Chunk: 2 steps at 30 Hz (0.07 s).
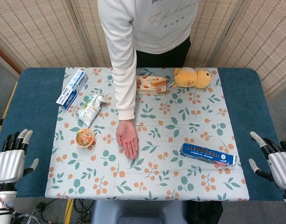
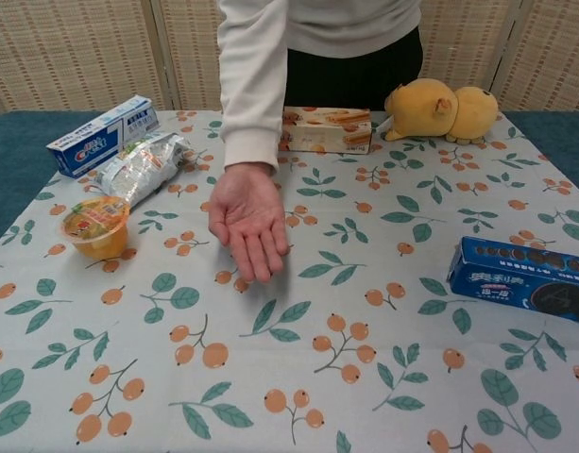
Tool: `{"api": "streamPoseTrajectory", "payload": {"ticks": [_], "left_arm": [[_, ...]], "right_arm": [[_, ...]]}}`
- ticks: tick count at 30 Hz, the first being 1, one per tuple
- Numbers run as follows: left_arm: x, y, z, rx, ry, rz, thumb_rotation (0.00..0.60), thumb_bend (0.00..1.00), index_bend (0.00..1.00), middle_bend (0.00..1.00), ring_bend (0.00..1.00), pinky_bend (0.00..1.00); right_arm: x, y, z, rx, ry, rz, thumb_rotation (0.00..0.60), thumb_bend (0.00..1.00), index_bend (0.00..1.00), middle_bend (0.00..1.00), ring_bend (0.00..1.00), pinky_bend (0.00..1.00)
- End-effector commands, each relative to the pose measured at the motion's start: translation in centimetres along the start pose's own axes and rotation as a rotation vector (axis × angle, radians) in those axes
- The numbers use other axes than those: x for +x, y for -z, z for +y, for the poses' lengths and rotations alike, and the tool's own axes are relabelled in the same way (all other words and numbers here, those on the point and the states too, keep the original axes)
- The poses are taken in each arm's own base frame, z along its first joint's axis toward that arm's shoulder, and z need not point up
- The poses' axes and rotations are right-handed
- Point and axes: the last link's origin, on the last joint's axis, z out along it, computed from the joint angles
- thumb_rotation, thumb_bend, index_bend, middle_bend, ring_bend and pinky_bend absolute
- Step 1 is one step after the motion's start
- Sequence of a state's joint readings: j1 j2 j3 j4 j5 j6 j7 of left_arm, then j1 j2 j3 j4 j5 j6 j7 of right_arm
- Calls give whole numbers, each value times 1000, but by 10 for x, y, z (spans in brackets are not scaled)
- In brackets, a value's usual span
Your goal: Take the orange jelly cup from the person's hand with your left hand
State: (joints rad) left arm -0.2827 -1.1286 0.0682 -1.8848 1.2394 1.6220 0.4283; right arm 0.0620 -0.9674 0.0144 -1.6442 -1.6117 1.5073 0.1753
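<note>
Orange jelly cup [image 1: 85,137] upright on the floral cloth [image 1: 147,186], near the left edge, free of any grip.

Just right of it, apart from it, the person's hand [image 1: 127,138] palm up and bare over the cloth. Behind the cup, a silver snack bag [image 1: 90,108] and, further back, a blue toothpaste box [image 1: 72,88]. At the far side of the cloth, a biscuit box [image 1: 151,85] beside a yellow plush toy [image 1: 192,77]; on the right, a blue cookie box [image 1: 207,154]. Left robot hand [image 1: 11,157] well off to the left at the bench [image 1: 35,107] edge, fingers spread, holding nothing. Right robot hand [image 1: 274,160] past the right edge, fingers apart, likewise holding nothing.
</note>
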Motion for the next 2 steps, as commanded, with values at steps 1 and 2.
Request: {"api": "streamPoseTrajectory", "payload": {"ticks": [1, 2], "left_arm": [[-1, 5, 3, 0, 5, 20, 600, 282, 0, 0, 0, 50], [-1, 6, 4, -3, 10, 29, 600, 282, 0, 0, 0, 50]], "right_arm": [[0, 1, 0, -4, 0, -1, 600, 383, 86, 229, 195, 411], [0, 2, 1, -7, 0, -2, 600, 383, 86, 229, 194, 411]]}}
